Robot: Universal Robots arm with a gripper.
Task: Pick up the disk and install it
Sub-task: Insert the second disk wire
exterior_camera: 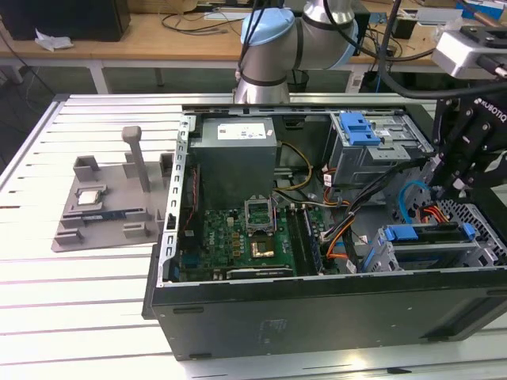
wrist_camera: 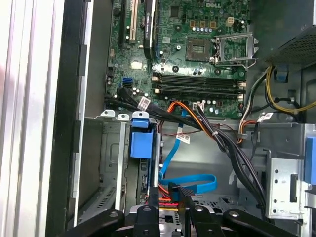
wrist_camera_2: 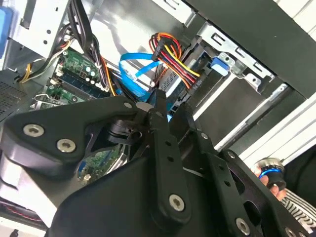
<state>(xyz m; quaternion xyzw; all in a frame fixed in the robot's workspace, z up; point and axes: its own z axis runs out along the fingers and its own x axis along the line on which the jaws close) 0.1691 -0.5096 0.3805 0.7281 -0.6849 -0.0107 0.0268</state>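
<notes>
Item: open desktop tower on a slatted metal worktop [exterior_camera: 47, 293], listed from the exterior view's left to its right. Grey parts fixture [exterior_camera: 103, 202], well apart from the case, carrying a small square processor chip [exterior_camera: 89, 195] and a memory stick [exterior_camera: 107, 214]. Computer case [exterior_camera: 317, 317], side panel off. Inside it: grey power supply [exterior_camera: 236, 158], green motherboard [exterior_camera: 230, 245] with an empty processor socket [exterior_camera: 261, 212], and an upper drive cage holding a bare blue bracket [exterior_camera: 360, 127]. Orange, red and yellow power leads [wrist_camera_2: 170, 52] and a blue data ribbon [wrist_camera: 190, 181] run loose across the floor of the case. The disk [exterior_camera: 428, 234] lies in the lower drive cage [exterior_camera: 491, 249] at the case's right end, its blue rail running along the cage top and its blue rail end [wrist_camera: 140, 144] facing the motherboard. The tool [exterior_camera: 438, 184] hangs just above that cage, near the disk; it is partly open. Hazards, as a judgement: the leads and ribbon sit right beside the tool [wrist_camera_2: 170, 106] in both wrist views [wrist_camera: 169, 190], so any travel here could snag or tug a connector. If the disk is not square in its rails it could bind, and a push on it then could bend the cage. Obstructions: the cage walls and the case's right wall crowd the tool's body closely.
</notes>
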